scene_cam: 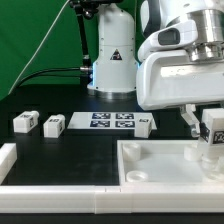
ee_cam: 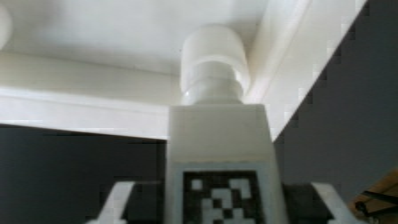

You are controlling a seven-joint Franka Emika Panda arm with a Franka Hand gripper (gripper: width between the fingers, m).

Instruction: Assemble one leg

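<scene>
the gripper (scene_cam: 204, 133) is closed narrow on the leg (scene_cam: 213, 130), one finger on each side of the block, and holds it upright with its black-and-white tag facing the exterior camera. it hangs over the white tray (scene_cam: 150, 165), above the tray's corner nearest the table's edge on the exterior view's right. in the wrist view the leg (ee_cam: 222, 140) fills the middle of the picture, its tag low on the face, with the fingers (ee_cam: 119, 205) pressed to both flanks. a round white stem (ee_cam: 214, 70) runs from the block's far end to the tray's inner corner (ee_cam: 107, 85), where two raised walls meet; whether the stem touches the tray floor cannot be told. the tray lies on the black table (scene_cam: 70, 150) by its near edge, toward the exterior view's right. the marker board (scene_cam: 113, 122) lies flat nearer the far edge. three other legs rest on the table in a row with it: two (scene_cam: 24, 122) (scene_cam: 53, 125) side by side, apart from the board on the exterior view's left, and one (scene_cam: 145, 124) just beside its other end. a white rail (scene_cam: 60, 195) lines the near edge and turns at the corner on the exterior view's left.
</scene>
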